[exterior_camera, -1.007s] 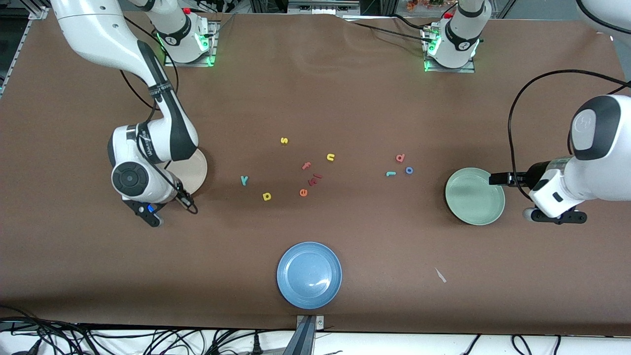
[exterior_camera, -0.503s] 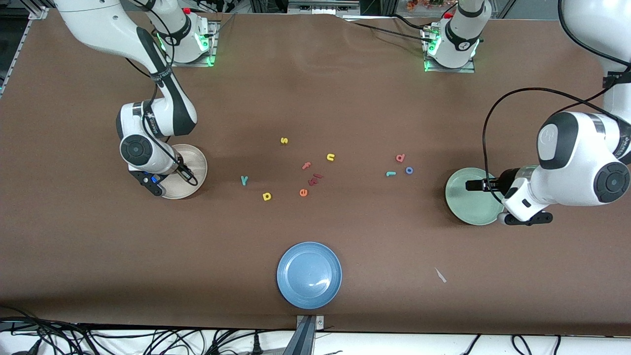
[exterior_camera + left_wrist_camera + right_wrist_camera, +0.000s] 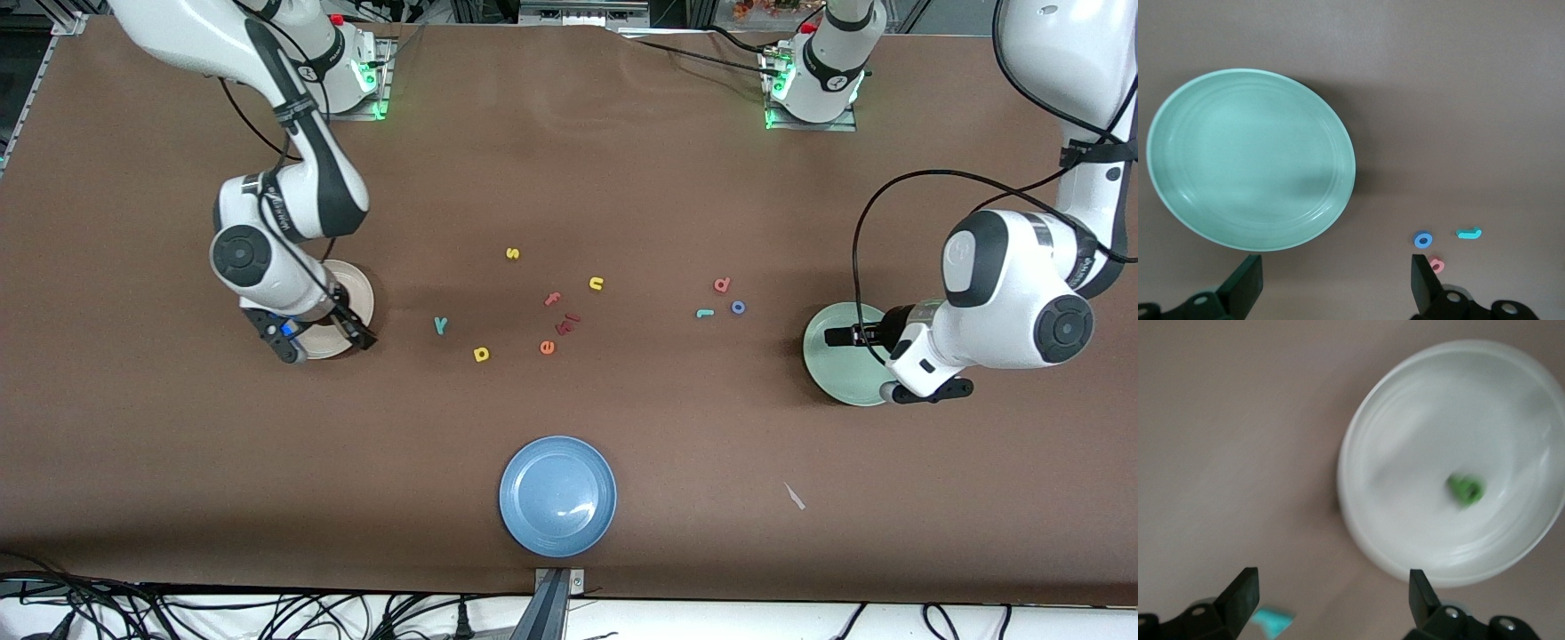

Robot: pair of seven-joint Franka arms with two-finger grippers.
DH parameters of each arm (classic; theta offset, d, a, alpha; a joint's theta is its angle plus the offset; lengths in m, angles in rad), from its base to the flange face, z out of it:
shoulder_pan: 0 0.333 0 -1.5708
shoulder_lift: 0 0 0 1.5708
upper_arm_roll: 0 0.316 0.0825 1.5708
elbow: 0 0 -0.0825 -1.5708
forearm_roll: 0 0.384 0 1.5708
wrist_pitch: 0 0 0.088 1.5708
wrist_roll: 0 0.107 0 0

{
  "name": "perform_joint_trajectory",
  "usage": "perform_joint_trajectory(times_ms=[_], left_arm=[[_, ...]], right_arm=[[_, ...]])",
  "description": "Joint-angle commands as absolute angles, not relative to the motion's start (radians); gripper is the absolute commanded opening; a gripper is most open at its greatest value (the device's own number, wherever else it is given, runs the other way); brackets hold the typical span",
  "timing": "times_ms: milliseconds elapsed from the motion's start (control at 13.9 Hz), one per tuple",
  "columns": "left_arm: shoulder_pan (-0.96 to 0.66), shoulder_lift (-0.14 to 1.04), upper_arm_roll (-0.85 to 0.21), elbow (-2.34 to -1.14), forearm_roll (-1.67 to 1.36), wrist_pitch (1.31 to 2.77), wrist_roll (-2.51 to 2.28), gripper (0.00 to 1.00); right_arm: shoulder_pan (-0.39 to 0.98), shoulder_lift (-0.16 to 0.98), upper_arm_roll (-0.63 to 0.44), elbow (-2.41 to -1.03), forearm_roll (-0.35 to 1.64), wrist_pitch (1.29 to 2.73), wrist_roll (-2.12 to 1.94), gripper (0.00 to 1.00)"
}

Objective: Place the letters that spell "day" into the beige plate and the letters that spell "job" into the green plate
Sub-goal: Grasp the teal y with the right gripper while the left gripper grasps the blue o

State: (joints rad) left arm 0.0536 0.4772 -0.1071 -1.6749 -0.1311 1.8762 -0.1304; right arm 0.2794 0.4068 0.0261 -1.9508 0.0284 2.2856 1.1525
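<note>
The right gripper (image 3: pixel 324 336) hangs over the beige plate (image 3: pixel 354 293) at the right arm's end of the table, its fingers (image 3: pixel 1241 590) spread wide with nothing between them. In the right wrist view the green "a" (image 3: pixel 1466 489) lies inside that plate, apart from the fingers.

The left gripper (image 3: pixel 840 336) sits over the green plate (image 3: pixel 836 373) at the left arm's end — its fingers (image 3: pixel 1248 280) stand wide apart too, holding nothing, and the plate under it shows only its bare mint surface.

The rest of the letters lie on the brown table (image 3: pixel 622 178) between the two plates. The teal "y" (image 3: pixel 440 324) and the yellow "d" (image 3: pixel 481 354) are closest to the beige plate, the "d" a little nearer the front camera. Toward the green plate sit the teal "j" (image 3: pixel 705 313), the blue "o" (image 3: pixel 738 307) just beside it, and the pinkish-red "b" (image 3: pixel 722 284) slightly farther from the camera.

In the middle are a yellow "s" (image 3: pixel 512 253), a yellow "n" (image 3: pixel 596 284), a pink "f" (image 3: pixel 552 300) and an orange "e" (image 3: pixel 547 348). A blue plate (image 3: pixel 557 495) rests near the table's front edge — well apart from the letters.
</note>
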Motion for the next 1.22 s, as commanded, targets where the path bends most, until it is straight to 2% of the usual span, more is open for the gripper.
perform_joint_trajectory(times_ms=[0,144,360,647,791,935,1151], left_arm=[[0.034,0.472,-0.101,-1.706,-0.158,1.902,-0.158,0.98],[0.031,0.483,-0.101,-1.709,-0.158,1.917,-0.175,0.96],[0.023,0.499,-0.101,-1.709,-0.158,1.934,-0.186,0.96],[0.009,0.523,-0.101,-1.712,-0.158,1.947,-0.205,0.94],[0.002,0.535,-0.101,-1.73,-0.158,2.0,-0.23,0.94],[-0.027,0.555,-0.103,-1.738,-0.161,2.055,-0.282,0.94],[-0.093,0.606,-0.103,-1.738,-0.161,2.114,-0.398,0.93]], right_arm=[[0.345,0.48,0.048,-1.876,0.046,2.284,1.302,0.99],[0.402,0.541,0.045,-1.83,0.043,2.316,1.382,0.99],[0.408,0.589,0.043,-1.825,0.029,2.367,1.462,0.99],[0.429,0.621,0.034,-1.83,0.026,2.411,1.641,0.95],[0.431,0.633,0.034,-1.83,0.026,2.413,1.658,0.95],[0.433,0.646,0.034,-1.83,0.026,2.413,1.693,0.91],[0.434,0.647,0.032,-1.839,0.026,2.413,1.715,0.7]])
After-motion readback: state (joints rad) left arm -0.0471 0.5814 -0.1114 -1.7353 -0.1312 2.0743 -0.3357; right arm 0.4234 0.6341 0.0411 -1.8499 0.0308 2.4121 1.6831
